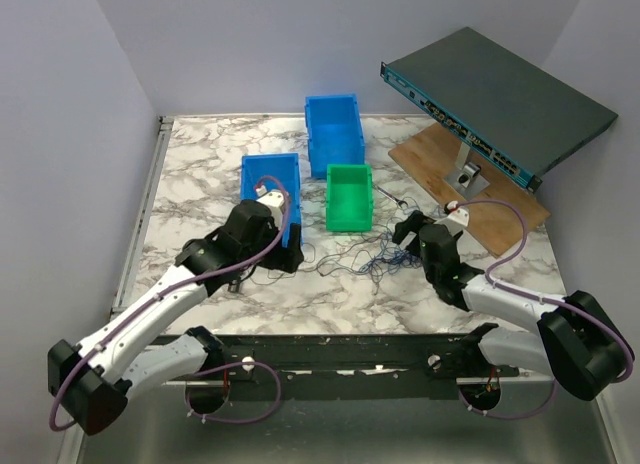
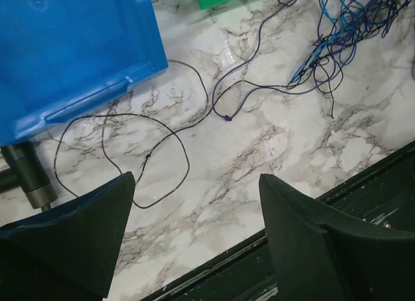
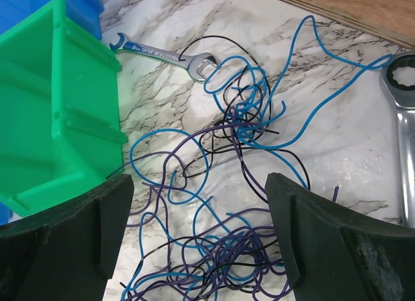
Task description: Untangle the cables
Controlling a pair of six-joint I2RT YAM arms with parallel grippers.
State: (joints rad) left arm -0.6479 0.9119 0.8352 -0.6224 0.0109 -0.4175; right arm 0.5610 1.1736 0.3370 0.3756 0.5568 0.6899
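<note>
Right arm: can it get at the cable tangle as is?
Probably yes. The right gripper hangs open just above the cables, with nothing lying across them; the green bin stands off to one side.

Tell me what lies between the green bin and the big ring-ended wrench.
In the right wrist view, the tangled cables fill the stretch between the green bin and the ring-ended wrench, with a small silver wrench at its far edge.
</note>
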